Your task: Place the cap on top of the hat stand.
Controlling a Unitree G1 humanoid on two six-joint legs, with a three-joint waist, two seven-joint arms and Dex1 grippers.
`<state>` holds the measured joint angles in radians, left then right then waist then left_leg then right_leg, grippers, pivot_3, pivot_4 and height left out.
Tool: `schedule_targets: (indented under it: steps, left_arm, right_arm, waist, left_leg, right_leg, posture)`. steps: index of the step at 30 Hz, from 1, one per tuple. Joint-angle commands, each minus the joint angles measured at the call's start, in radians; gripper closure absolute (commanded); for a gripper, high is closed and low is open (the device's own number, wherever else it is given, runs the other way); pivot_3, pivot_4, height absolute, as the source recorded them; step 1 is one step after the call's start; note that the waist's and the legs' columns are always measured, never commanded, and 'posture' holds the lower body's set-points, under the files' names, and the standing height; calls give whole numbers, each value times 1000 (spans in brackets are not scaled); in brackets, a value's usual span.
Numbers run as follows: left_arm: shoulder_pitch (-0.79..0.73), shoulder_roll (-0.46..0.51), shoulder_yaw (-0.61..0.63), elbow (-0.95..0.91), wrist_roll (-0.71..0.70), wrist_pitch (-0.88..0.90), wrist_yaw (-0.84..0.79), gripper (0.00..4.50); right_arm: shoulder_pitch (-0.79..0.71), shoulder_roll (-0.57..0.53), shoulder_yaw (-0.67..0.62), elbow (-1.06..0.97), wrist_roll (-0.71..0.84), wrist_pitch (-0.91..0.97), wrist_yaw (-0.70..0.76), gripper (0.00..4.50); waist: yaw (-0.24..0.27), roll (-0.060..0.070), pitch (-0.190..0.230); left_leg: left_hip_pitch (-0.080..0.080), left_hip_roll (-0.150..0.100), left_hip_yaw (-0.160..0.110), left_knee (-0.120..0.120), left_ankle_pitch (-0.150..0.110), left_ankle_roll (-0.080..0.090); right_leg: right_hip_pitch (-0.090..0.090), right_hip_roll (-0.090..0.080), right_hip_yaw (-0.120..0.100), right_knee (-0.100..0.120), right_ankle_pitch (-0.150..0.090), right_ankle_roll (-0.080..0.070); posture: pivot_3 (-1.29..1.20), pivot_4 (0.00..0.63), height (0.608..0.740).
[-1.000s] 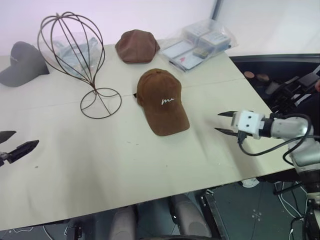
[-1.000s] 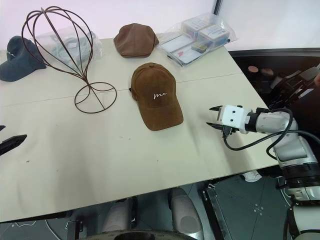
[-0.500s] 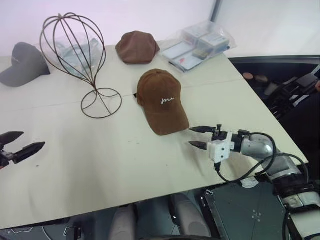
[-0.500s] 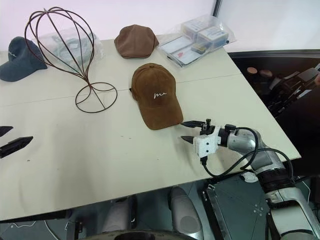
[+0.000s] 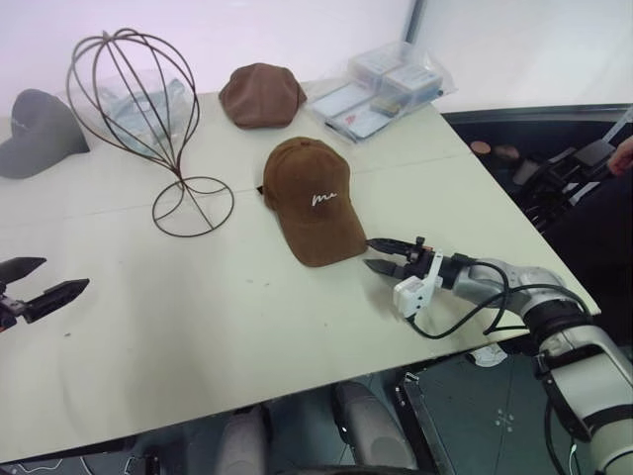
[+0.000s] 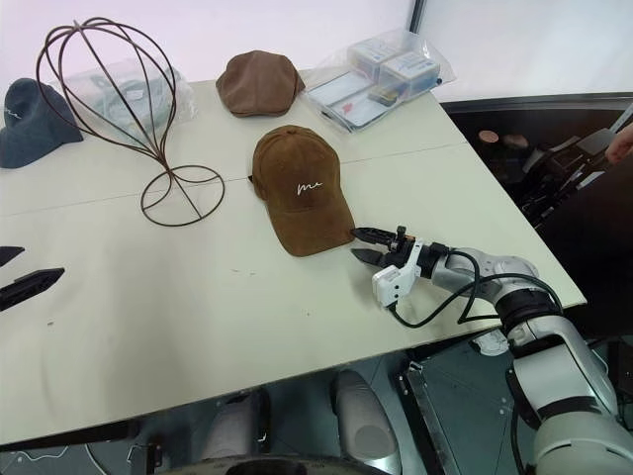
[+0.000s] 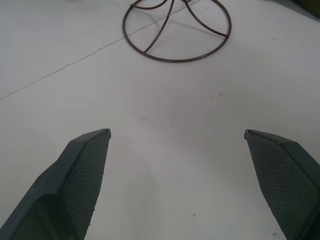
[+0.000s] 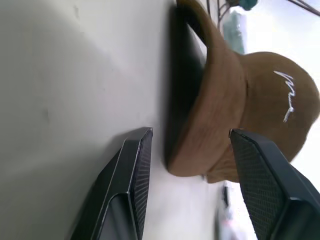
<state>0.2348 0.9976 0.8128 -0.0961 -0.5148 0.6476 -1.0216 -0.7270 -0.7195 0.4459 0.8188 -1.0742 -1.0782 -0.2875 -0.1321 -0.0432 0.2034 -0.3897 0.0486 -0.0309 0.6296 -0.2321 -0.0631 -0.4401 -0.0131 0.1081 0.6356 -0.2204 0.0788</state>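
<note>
The brown cap (image 5: 313, 196) with white cursive stitching lies on the table's middle, brim toward me. My right gripper (image 5: 373, 253) is open, level with the table, its fingertips at the brim's right front corner; in the right wrist view the brim edge (image 8: 200, 120) lies between the two fingers without touching them. The dark wire hat stand (image 5: 148, 109) stands upright to the cap's left, with its ring base (image 7: 177, 30) on the table. My left gripper (image 5: 35, 285) hovers open near the table's left edge, nothing in it.
A plain darker brown cap (image 5: 261, 93) lies at the back. A grey cap (image 5: 35, 121) sits at the far left behind the stand. Clear plastic packets (image 5: 381, 84) lie at the back right. The table's right edge (image 5: 539, 247) drops off beside my right arm.
My right gripper has moved left and down from the table's right side to the cap's brim and rolled its wrist. The left gripper moved slightly to the right.
</note>
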Motion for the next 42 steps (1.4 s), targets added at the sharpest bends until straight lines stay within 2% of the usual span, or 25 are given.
schedule_targets:
  steps: [1,8,10,15,28,42]
  left_arm:
    - [6,5,54,-33,-11,4,7,0]
    - [13,-12,57,-75,-13,19,33,0]
    - [19,-19,66,-87,-14,27,39,0]
    - [33,-31,80,-111,-18,38,49,0]
    - [48,-53,82,-151,-30,48,85,0]
    - [34,-46,65,-146,-26,35,104,0]
  right_arm:
    - [-57,-12,106,68,-135,49,-217,2037]
    - [-178,64,302,177,-261,112,-504,2037]
    - [-206,89,330,187,-267,116,-548,2037]
    - [-258,143,384,215,-269,128,-601,2037]
    - [-274,209,445,324,-219,122,-579,2037]
    - [-259,277,467,367,-173,127,-510,2037]
  waist:
    - [0,-1,0]
    - [-23,-17,-10]
    - [-37,-20,-12]
    - [-64,-21,-13]
    - [-81,-24,-15]
    - [-104,-36,-22]
  left_leg:
    - [0,0,0,0,0,0]
    - [8,0,-1,1,0,0]
    - [15,0,-1,1,0,0]
    - [17,0,-1,1,0,0]
    - [19,1,-4,-6,0,0]
    - [23,1,-5,-15,0,0]
  right_leg:
    - [0,0,0,0,0,0]
    - [9,1,1,-2,-1,1]
    - [17,0,1,-6,-1,1]
    - [19,1,2,-7,-1,1]
    - [16,3,2,-3,-1,1]
    - [16,4,2,-4,-1,1]
  posture:
    - [0,150,740]
    - [0,150,740]
    - [0,150,740]
    - [0,150,740]
    - [0,150,740]
    - [0,150,740]
